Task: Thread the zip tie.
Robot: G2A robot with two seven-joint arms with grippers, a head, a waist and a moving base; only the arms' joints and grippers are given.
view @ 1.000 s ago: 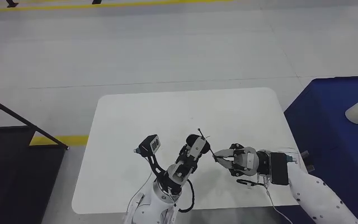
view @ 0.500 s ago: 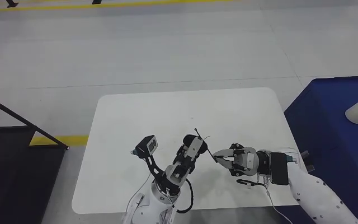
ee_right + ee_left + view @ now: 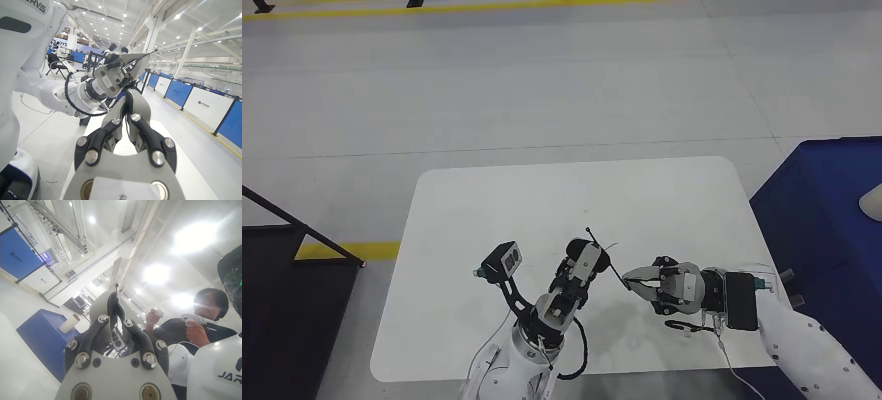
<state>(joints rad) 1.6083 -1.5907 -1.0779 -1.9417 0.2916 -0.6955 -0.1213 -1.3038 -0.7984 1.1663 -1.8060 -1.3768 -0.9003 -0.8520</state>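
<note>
Two grippers meet over the near middle of the table [image 3: 542, 200], and I judge the threading not yet done. On the left, the left gripper [image 3: 115, 299] is pinched tight on the zip tie [image 3: 117, 285]. The tie's small head stands free just past the fingertips, and nothing passes through it as far as I can see. Just to its right, close but not touching, the right gripper [image 3: 128, 95] is likewise closed on a thin black strap. I take that strap for the tail of the same tie, as I can trace the strap between them. What is left, as I read it, is to line the tail up with the head and push it through. The table is white with rounded corners. Grey floor [image 3: 542, 80] lies beyond it with a yellow line [image 3: 492, 8] at the far edge, and a blue block [image 3: 832, 200] stands to the right.
</note>
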